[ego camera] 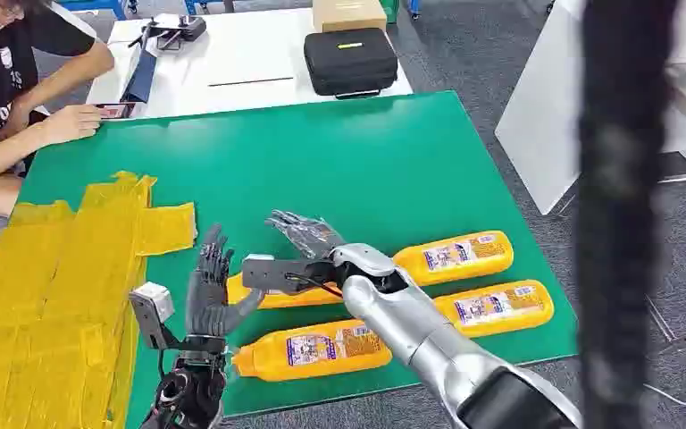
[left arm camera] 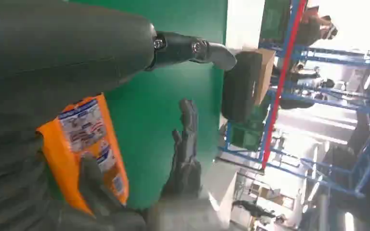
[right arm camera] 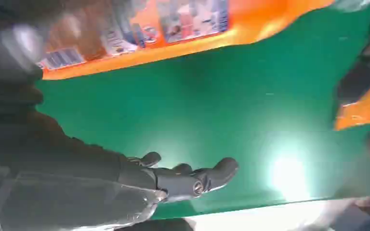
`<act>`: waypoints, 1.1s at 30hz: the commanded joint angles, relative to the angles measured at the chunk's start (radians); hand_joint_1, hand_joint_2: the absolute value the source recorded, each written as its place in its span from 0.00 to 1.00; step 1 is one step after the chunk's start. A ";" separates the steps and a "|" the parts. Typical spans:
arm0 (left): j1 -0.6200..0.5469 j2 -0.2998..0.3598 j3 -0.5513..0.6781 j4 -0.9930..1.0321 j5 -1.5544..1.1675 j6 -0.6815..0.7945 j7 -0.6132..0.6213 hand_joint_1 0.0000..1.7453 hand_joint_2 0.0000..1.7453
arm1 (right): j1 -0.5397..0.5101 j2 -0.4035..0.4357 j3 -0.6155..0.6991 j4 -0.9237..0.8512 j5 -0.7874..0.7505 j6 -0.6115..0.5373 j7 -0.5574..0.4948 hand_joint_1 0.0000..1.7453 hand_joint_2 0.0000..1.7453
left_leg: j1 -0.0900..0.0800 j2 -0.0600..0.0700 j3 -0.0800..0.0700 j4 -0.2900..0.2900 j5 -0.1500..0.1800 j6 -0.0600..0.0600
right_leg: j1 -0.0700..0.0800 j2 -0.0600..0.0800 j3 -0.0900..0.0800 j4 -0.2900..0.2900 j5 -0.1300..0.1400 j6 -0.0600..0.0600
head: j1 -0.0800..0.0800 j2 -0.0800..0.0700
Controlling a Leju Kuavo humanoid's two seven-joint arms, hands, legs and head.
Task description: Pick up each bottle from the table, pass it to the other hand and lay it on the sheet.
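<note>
The right hand (ego camera: 308, 239) is hovering with fingers spread over the leftmost orange bottle (ego camera: 272, 295) on the green table (ego camera: 357, 161); the left hand (ego camera: 210, 286) is waiting beside it, fingers apart. Wrapping the bottle's middle squarely should prevent rolling toward the yellow sheet (ego camera: 54, 286).

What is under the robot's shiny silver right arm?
Under the silver right arm lie orange plastic bottles on the green table mat. One bottle's middle is hidden by the arm and the right hand.
</note>
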 commanded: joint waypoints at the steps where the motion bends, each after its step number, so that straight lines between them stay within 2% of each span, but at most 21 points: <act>1: -0.048 0.012 0.103 -0.020 0.010 0.066 -0.032 0.00 1.00 | -0.067 -0.005 0.015 0.280 0.033 -0.012 0.020 0.00 1.00 | 0.001 -0.001 0.003 0.000 -0.001 -0.002 | 0.001 -0.003 0.004 -0.001 -0.001 -0.001 | 0.002 0.000; 4: -0.041 0.033 0.196 -0.120 0.019 0.086 -0.034 0.00 1.00 | -0.075 0.002 0.000 0.317 0.050 -0.018 0.020 0.00 1.00 | 0.002 0.002 0.005 0.001 -0.003 -0.004 | 0.002 0.000 0.006 0.000 -0.002 -0.001 | 0.001 0.000; 7: -0.038 0.035 0.202 -0.130 0.021 0.081 -0.024 0.00 1.00 | -0.076 0.003 -0.002 0.320 0.051 -0.019 0.019 0.00 1.00 | 0.001 0.002 0.001 0.000 0.000 -0.002 | 0.002 -0.001 0.001 -0.001 0.000 -0.001 | -0.001 0.000; 8: -0.031 0.027 0.218 -0.149 0.017 0.093 -0.042 0.00 1.00 | -0.077 0.005 -0.007 0.323 0.052 -0.016 0.019 0.00 1.00 | 0.003 0.001 0.006 0.001 -0.003 -0.004 | 0.003 -0.003 0.007 0.000 -0.003 -0.001 | 0.001 0.000; 12: -0.014 0.033 0.281 -0.261 0.013 0.107 -0.052 0.00 1.00 | -0.079 0.015 -0.016 0.344 0.065 -0.011 0.016 0.00 1.00 | 0.003 0.001 0.004 0.002 -0.002 -0.004 | 0.003 -0.001 0.005 0.000 -0.002 -0.001 | 0.003 0.000; 15: -0.015 0.034 0.285 -0.266 0.014 0.107 -0.048 0.00 1.00 | -0.078 0.016 -0.015 0.345 0.066 -0.011 0.016 0.00 1.00 | 0.003 0.004 0.005 0.001 -0.002 -0.004 | 0.003 0.001 0.005 0.000 0.000 -0.003 | 0.002 0.000; 18: -0.012 0.027 0.304 -0.290 0.015 0.110 -0.049 0.00 1.00 | -0.076 0.023 -0.016 0.349 0.069 -0.007 0.015 0.00 1.00 | 0.002 0.002 0.006 0.001 -0.002 -0.005 | 0.003 -0.002 0.006 0.000 -0.001 -0.003 | 0.003 0.000; 29: -0.015 0.009 0.339 -0.324 0.010 0.107 -0.031 0.00 1.00 | -0.058 0.040 -0.011 0.320 0.071 0.020 -0.014 0.00 1.00 | 0.001 0.002 0.004 0.000 0.000 -0.003 | 0.002 -0.001 0.004 0.000 0.000 -0.003 | 0.002 0.000; 30: -0.014 0.008 0.340 -0.324 0.009 0.106 -0.031 0.00 1.00 | -0.060 0.039 -0.007 0.317 0.079 0.018 0.002 0.00 1.00 | 0.003 0.003 0.009 0.002 -0.004 -0.006 | 0.003 -0.001 0.009 0.001 -0.003 -0.003 | 0.003 0.000; 31: -0.013 0.006 0.339 -0.325 0.008 0.103 -0.030 0.00 1.00 | -0.063 0.036 -0.004 0.318 0.090 0.013 0.027 0.00 1.00 | 0.002 0.002 0.005 0.000 -0.001 -0.004 | 0.002 -0.001 0.005 0.000 0.000 -0.003 | 0.002 0.000; 33: -0.012 0.003 0.334 -0.325 0.006 0.099 -0.027 0.00 1.00 | -0.069 0.027 -0.012 0.342 0.095 0.016 0.052 0.00 1.00 | 0.002 0.001 0.006 0.000 -0.001 -0.004 | 0.002 -0.002 0.006 0.000 -0.001 -0.003 | 0.002 0.000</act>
